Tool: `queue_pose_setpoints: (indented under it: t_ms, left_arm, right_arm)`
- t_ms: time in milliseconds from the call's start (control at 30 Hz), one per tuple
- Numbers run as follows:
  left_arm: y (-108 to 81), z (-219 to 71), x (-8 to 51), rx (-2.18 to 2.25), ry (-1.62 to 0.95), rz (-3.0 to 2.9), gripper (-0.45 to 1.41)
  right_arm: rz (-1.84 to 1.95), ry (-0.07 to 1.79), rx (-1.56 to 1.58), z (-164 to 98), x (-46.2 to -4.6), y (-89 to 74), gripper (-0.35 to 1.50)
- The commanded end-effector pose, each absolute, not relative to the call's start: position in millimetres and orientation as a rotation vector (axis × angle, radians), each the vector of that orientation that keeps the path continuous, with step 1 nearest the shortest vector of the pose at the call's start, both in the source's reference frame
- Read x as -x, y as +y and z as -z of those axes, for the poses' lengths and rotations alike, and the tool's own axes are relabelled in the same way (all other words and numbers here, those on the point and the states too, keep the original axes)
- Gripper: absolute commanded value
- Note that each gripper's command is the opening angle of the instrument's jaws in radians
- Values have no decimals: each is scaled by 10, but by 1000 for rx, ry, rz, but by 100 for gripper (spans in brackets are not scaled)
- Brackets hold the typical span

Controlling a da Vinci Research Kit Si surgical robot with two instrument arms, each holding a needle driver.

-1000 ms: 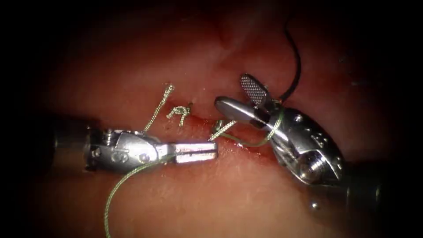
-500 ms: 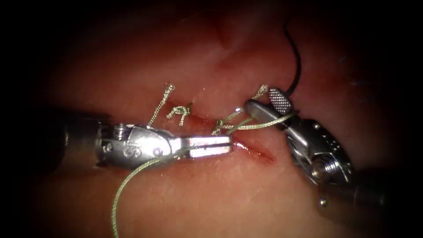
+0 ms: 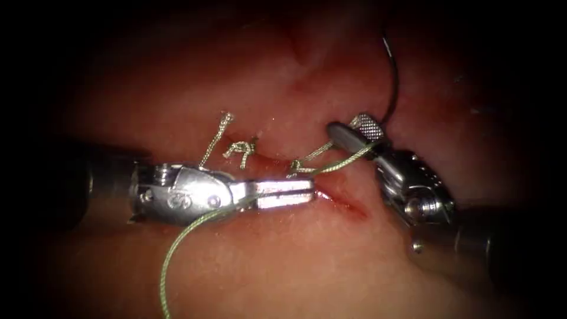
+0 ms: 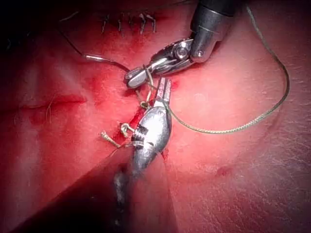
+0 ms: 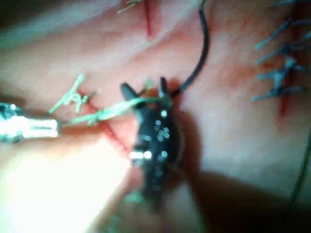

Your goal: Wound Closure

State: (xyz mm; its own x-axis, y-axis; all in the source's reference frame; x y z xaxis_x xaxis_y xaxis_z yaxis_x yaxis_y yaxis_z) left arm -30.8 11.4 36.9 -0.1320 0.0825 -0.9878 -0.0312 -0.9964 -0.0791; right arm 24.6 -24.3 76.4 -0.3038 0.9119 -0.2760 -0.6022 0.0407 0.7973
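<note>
My left tool [image 3: 304, 192] lies across the cut [image 3: 341, 204] from the left, shut on the green thread [image 3: 195, 223], which trails off toward the lower left. From the fresh stitch [image 3: 293, 170] the thread runs right and wraps around my right tool [image 3: 345, 123], which is open. The stitch's short tail [image 3: 322, 148] reaches up between its jaws. The dark curved needle [image 3: 394, 82] lies on the tissue beyond the right tool, held by neither tool. The left wrist view has the left tool [image 4: 164, 83], right tool [image 4: 132, 80] and needle [image 4: 104, 59]. The right wrist view has the open right tool [image 5: 145, 87] with thread across it.
A tied stitch [image 3: 241, 150] with a loose cut end [image 3: 215, 139] sits left of the fresh one. Red fluid lines the cut. Rows of older stitches [image 4: 129, 22] [image 5: 282, 43] mark other closed cuts on the tissue.
My right tool has moved up and away from the cut with the thread wrapped on it, its jaws narrowing around the short tail. The left tool has slid right along the cut.
</note>
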Motion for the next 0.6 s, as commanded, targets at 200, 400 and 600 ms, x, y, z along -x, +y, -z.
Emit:
queue_pose_setpoints:
  t_ms: [200, 400, 600]
  left_arm:
    - [112, -372, 313, 2023, -63, -2305, -45]
    - [114, -369, 310, 2025, -77, -2299, -45]
    - [116, -370, 307, 2030, -81, -2298, -45]
  right_arm:
    - [-1554, 1054, -475, -781, -269, -247, 123]
    - [-1552, 1049, -497, -766, -272, -246, 86]
    - [-1511, 1067, -493, -745, -270, -247, -35]
